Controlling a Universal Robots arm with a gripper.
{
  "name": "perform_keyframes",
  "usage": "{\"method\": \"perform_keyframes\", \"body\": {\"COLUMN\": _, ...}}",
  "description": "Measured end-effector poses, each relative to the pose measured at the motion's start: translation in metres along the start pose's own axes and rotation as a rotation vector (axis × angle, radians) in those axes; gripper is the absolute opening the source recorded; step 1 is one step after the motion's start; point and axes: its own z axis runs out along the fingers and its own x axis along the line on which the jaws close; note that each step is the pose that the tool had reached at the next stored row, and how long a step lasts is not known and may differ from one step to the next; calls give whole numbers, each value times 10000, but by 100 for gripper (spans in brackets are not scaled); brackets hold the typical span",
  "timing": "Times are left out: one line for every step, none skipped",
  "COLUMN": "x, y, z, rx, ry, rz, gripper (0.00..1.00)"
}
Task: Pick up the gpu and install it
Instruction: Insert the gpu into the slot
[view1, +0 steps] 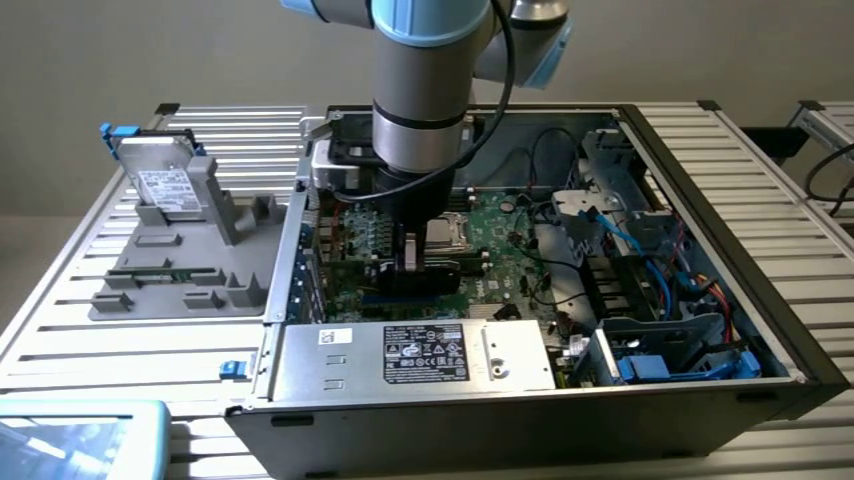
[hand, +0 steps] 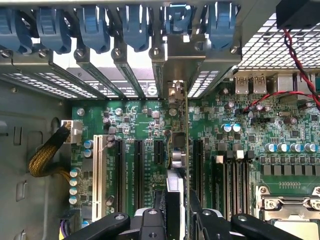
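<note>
Inside the open computer case (view1: 747, 200), gripper (hand: 177, 220) clamped on gpu (hand: 178, 152), card upright, edge-on above motherboard (hand: 140, 115), metal bracket (hand: 177, 60) against rear slot openings.

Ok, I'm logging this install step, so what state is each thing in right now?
gpu, upright on edge over the motherboard, bracket at the rear wall, gripped
gripper, shut on the gpu
computer case, open, insides exposed
hard drive, propped in the grey holder outside the case

Thin gpu (hand: 180, 152), upright (edge-on), silvery bracket against rear slots
</note>
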Motion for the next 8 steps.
{"method": "perform_keyframes", "body": {"x": 0, "y": 0, "z": 0, "rx": 2, "ry": 0, "rz": -1, "gripper": 29}}
{"method": "perform_keyframes", "body": {"x": 0, "y": 0, "z": 0, "rx": 3, "ry": 2, "rz": -1, "gripper": 29}}
{"method": "perform_keyframes", "body": {"x": 0, "y": 0, "z": 1, "rx": 4, "ry": 1, "rz": 0, "gripper": 29}}
{"method": "perform_keyframes", "body": {"x": 0, "y": 0, "z": 1, "rx": 3, "ry": 1, "rz": 0, "gripper": 29}}
{"method": "perform_keyframes", "body": {"x": 0, "y": 0, "z": 1, "rx": 4, "ry": 1, "rz": 0, "gripper": 29}}
{"method": "perform_keyframes", "body": {"x": 0, "y": 0, "z": 1, "rx": 4, "ry": 1, "rz": -1, "gripper": 29}}
{"method": "perform_keyframes", "body": {"x": 0, "y": 0, "z": 2, "rx": 4, "ry": 1, "rz": -3, "gripper": 29}}
{"method": "perform_keyframes", "body": {"x": 0, "y": 0, "z": 2, "rx": 3, "ry": 1, "rz": -4, "gripper": 29}}
